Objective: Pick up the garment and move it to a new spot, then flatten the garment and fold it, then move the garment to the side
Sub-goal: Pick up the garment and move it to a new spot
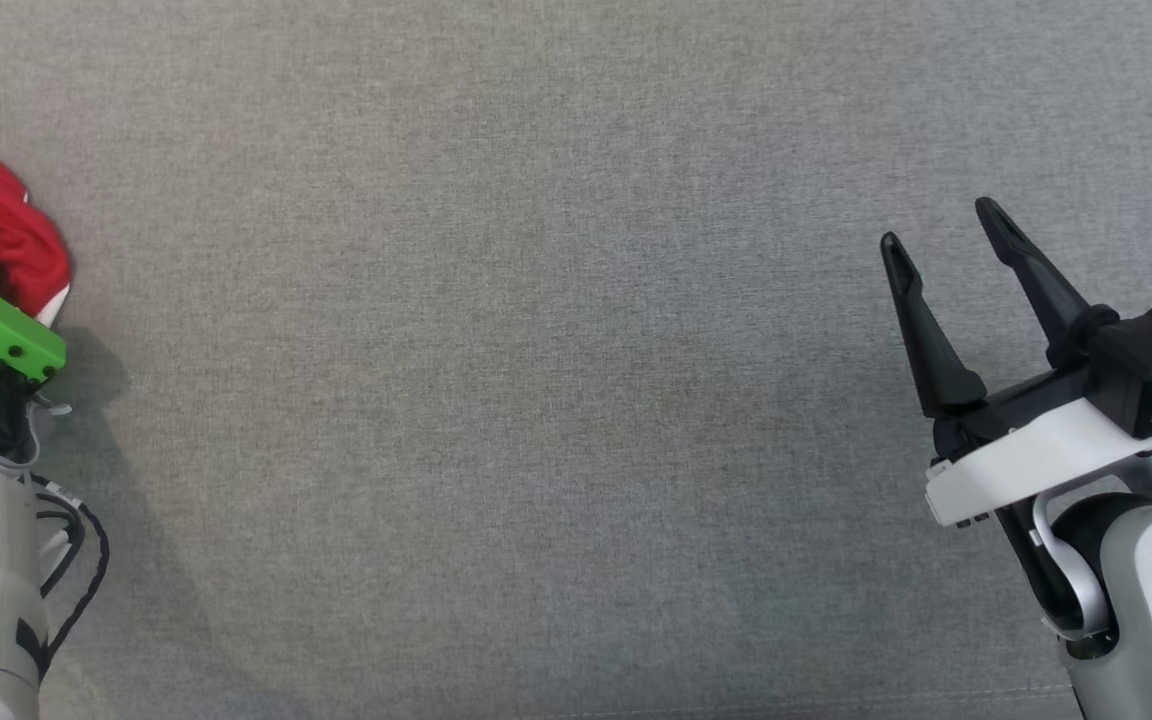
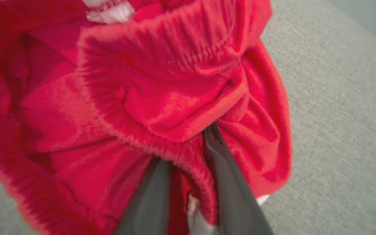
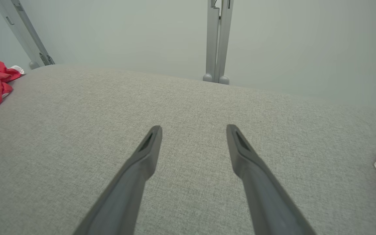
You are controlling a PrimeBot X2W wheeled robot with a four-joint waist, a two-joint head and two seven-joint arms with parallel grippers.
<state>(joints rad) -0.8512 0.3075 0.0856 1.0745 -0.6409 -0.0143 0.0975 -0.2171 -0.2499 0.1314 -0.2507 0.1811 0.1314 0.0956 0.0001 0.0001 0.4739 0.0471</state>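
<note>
well, at the left edge of the tabletop (image 1: 536, 400) the left gripper (image 2: 184, 150) straddles a fold of the red garment (image 2: 162, 98), whether clamped i cannot tell; the right gripper (image 1: 939, 222) gapes wide.

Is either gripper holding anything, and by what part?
The left gripper straddles a gathered edge of the red garment; firm grip cannot be told. The right gripper is open, empty.
</note>
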